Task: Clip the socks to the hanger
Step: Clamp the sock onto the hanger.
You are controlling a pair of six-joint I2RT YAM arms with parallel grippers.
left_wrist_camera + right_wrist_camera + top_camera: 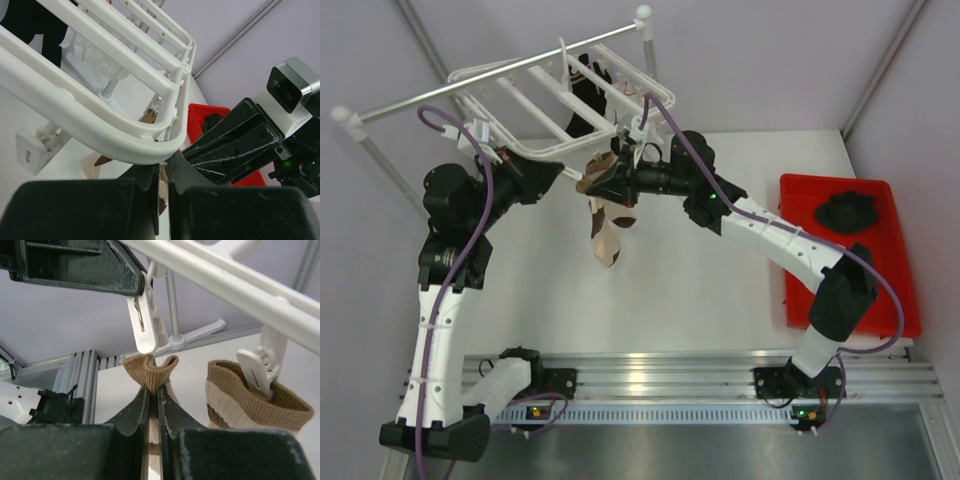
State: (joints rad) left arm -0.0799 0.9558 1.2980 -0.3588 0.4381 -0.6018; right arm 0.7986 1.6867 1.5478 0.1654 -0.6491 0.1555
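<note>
The white hanger [520,100] hangs from a grey rail. My right gripper [153,390] is shut on the brown cuff of a cream sock with brown patches [150,367], held just under a hanging white clip [145,320]. A second cream and brown sock [250,400] hangs from the neighbouring clip [260,367]. In the top view both socks [608,225] dangle below the right gripper [595,183]. My left gripper [164,170] is shut, its tips up against the hanger's curved rim [100,107]; the rim hides what lies between them. A black sock [588,95] hangs on the hanger.
The grey rail [420,97] with white ball ends crosses the back left. A red tray [900,260] at the right holds a black sock [848,210]. The two arms meet close together under the hanger's near corner.
</note>
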